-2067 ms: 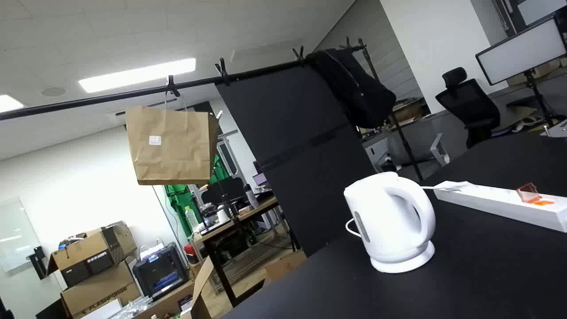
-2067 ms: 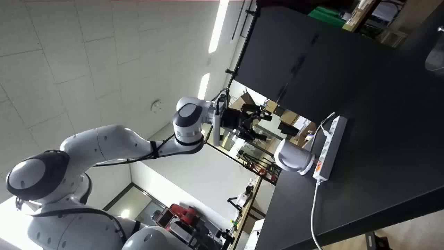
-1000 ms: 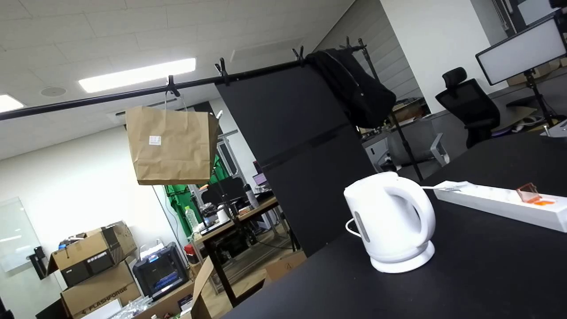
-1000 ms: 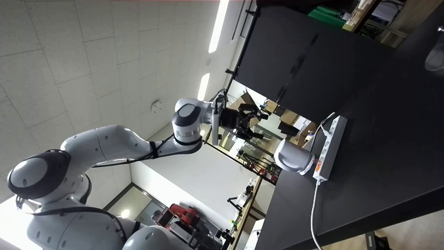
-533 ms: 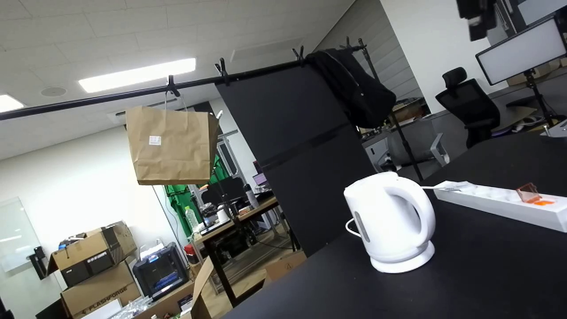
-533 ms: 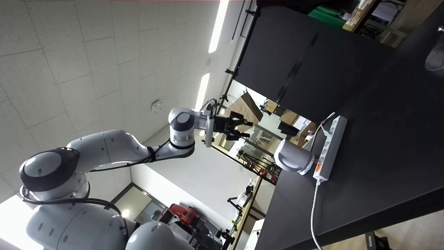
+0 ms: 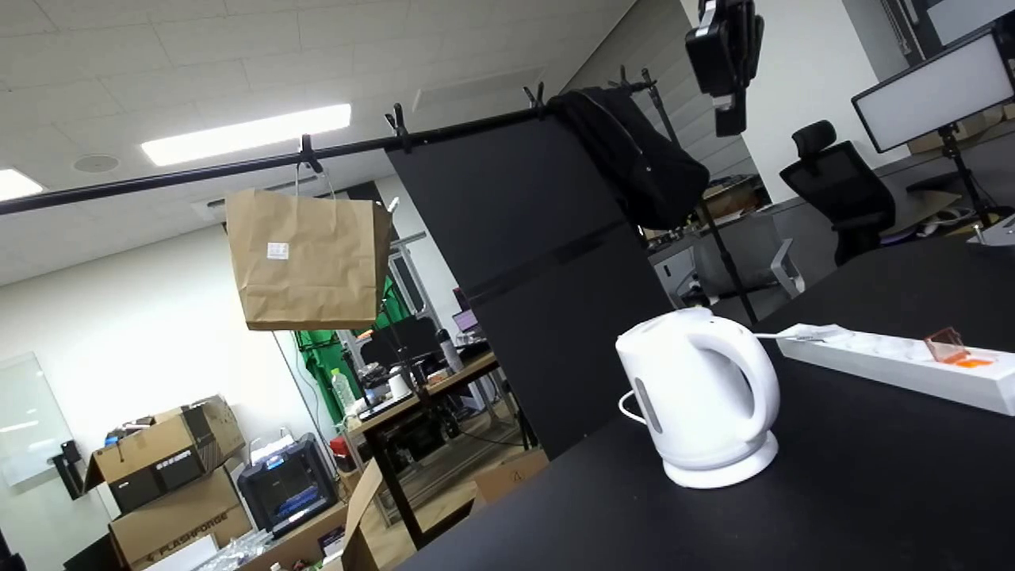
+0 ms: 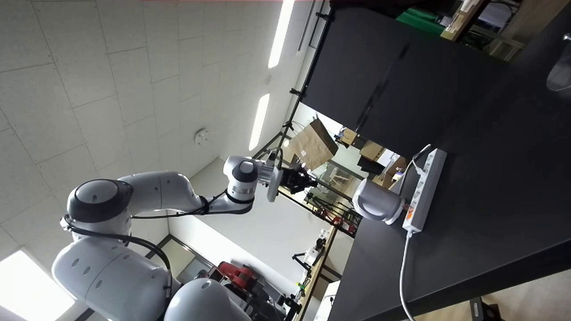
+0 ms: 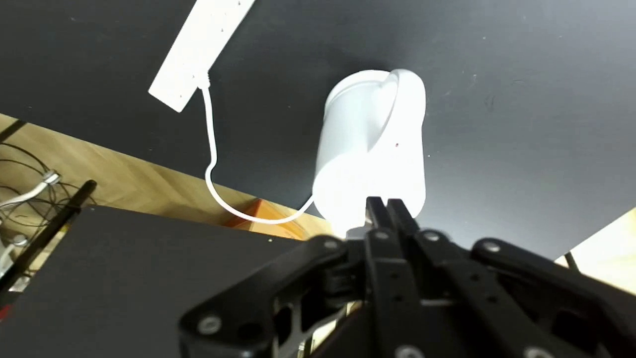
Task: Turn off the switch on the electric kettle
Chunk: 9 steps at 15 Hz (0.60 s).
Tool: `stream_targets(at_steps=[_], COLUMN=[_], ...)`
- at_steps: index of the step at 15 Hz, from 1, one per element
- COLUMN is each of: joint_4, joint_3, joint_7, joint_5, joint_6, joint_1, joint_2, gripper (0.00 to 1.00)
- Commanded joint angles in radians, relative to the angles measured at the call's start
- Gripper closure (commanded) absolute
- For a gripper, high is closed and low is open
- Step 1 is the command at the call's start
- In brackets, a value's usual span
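The gripper (image 9: 388, 201) hangs above the electric kettle (image 7: 683, 388) (jaws together). The kettle stands upright on the table (image 7: 840, 507).

White kettle (image 7: 688, 396), black tool (image 9: 387, 203)

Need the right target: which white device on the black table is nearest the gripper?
The rounded white plastic kettle; the long white plastic power strip lies farther away.

wrist view — down onto kettle (image 9: 370, 154); both exterior views — tilted, sharing kettle
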Motion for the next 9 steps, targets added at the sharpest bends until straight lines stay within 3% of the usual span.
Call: stream_targets(at_steps=[1, 2, 9], joint_4=[0.1, 0.035, 0.08], joint_3=[0.001, 0.0, 0.001], joint_7=[-0.043, -0.023, -0.031], joint_5=[0.07, 0.041, 0.058], joint_6=[-0.014, 0.001, 0.001], joint_1=[0.025, 0.02, 0.025], joint_2=[0.111, 0.055, 0.11], gripper=[1.0, 0.99, 0.99])
